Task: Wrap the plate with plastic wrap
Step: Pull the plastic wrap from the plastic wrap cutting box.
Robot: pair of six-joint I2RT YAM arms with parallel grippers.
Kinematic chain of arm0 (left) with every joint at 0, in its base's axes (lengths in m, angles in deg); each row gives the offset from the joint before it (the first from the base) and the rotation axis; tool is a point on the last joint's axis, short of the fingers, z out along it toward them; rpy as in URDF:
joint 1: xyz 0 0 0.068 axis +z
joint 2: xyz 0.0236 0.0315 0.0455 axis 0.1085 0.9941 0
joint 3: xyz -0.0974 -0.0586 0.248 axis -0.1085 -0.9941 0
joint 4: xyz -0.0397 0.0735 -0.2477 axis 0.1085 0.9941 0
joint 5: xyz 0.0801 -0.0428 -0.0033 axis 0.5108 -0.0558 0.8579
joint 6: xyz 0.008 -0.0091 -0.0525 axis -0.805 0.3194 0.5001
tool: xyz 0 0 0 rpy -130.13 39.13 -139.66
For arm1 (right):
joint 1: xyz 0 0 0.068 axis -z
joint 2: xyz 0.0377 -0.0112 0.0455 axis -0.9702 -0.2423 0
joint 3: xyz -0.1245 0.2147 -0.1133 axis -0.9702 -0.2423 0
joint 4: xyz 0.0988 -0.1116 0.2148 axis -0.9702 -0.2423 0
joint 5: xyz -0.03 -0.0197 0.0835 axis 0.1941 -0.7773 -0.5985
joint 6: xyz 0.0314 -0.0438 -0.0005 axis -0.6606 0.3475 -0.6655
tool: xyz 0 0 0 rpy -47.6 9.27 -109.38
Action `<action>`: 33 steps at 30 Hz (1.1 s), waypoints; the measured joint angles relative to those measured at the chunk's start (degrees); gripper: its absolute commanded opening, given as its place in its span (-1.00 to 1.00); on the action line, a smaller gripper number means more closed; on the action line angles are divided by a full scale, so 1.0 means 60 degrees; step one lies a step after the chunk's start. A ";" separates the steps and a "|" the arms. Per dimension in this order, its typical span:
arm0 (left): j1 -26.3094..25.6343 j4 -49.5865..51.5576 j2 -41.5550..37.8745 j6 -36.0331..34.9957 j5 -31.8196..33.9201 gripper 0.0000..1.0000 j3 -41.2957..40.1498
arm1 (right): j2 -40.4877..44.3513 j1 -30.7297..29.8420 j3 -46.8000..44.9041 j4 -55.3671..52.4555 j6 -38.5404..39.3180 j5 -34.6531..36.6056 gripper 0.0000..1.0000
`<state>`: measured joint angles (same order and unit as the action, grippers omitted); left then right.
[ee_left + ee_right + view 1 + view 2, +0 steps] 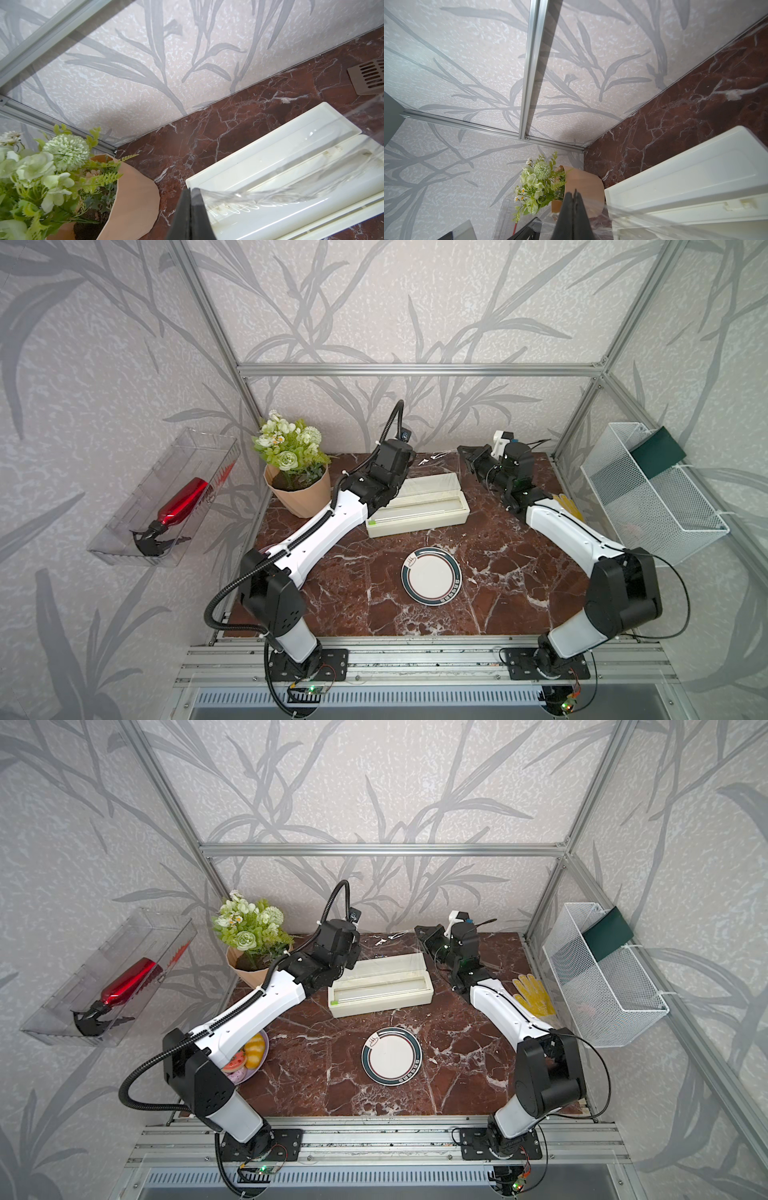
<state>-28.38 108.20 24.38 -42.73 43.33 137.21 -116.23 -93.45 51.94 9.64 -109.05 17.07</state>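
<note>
**Both grippers pinched on the wrap, plate waiting uncovered**

Left gripper (190,190) has its jaws pressed together on a corner of the plastic wrap (270,194). I can see the film fan out from the tips and run down into the open box (280,166). Right gripper (574,192) is closed too. The wrap (633,216) streams away right beside its tips, so I judge it clamped on the other corner, though that pinch is less plain.

In both top views the two arms reach to the far side of the box (419,506), with glints of film strung between them above its back edge. The plate (431,575) sits bare on the table (353,597), nearer me than the box and well apart from both grippers. A flower pot (135,199) stands close beside the left arm.

I read this as the draw-out step, with the sheet raised but not yet cut free. Next I need both arms to travel together toward the plate, keeping the film taut and level and clear of the pot.
</note>
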 measured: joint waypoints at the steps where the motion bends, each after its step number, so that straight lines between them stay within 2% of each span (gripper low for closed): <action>1: 0.0000 0.0066 -0.0022 -0.0026 0.0015 -1.00 0.0080 | 0.0004 0.0004 0.0109 -0.0087 0.0029 -0.0007 -1.00; 16: -0.0022 0.0605 -0.0503 -0.0284 0.0200 -1.00 0.0656 | 0.0157 0.0058 0.1443 -0.1377 0.0477 -0.0237 -1.00; 33: -0.0444 0.1158 -0.0605 -0.0572 0.0459 -1.00 0.1588 | 0.0452 0.0102 0.2543 -0.2674 0.0758 -0.0554 -1.00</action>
<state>-31.05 115.15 20.75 -46.16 46.08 146.74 -113.52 -92.84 67.20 -6.40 -104.51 13.75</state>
